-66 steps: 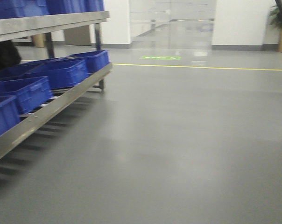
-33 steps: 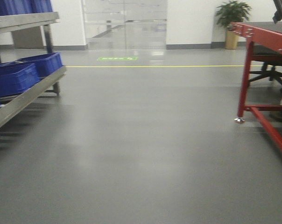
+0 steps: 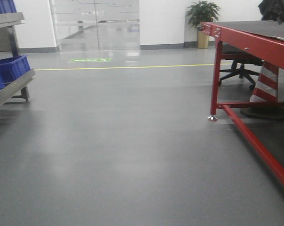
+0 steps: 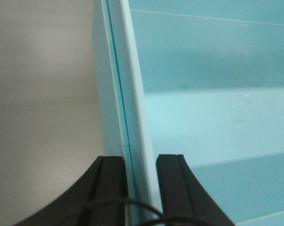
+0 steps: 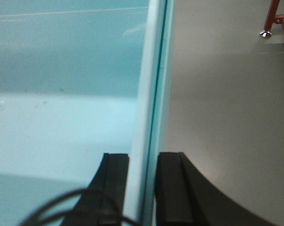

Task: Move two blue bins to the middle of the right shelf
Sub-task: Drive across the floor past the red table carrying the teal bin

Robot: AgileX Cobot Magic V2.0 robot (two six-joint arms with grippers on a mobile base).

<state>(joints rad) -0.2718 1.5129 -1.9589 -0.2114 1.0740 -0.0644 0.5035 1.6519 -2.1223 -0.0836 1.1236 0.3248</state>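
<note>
A blue bin, pale turquoise in the wrist views, hangs between both grippers. My left gripper (image 4: pixel 141 160) is shut on the bin's left wall (image 4: pixel 130 94), one black finger (image 4: pixel 111 188) outside and one inside. On the opposite side, my right gripper (image 5: pixel 143 157) is shut on the right wall (image 5: pixel 152 70). The bin's inside (image 5: pixel 62 103) shows nothing in it. More blue bins (image 3: pixel 10 68) sit on a metal shelf (image 3: pixel 10 89) at the front view's left edge. The right shelf is out of view, and neither gripper shows in the front view.
A red-framed table (image 3: pixel 255 37) stands at the right, its leg foot (image 3: pixel 212 117) on the grey floor (image 3: pixel 132 141). Behind it are an office chair (image 3: pixel 238 70) and a red-and-white striped cone (image 3: pixel 266 87). A potted plant (image 3: pixel 203 16) and glass doors (image 3: pixel 97 23) line the far wall.
The front view has swung to the right: the left shelf with its bins has slid almost out of frame, and the red table has come into view at the right.
</note>
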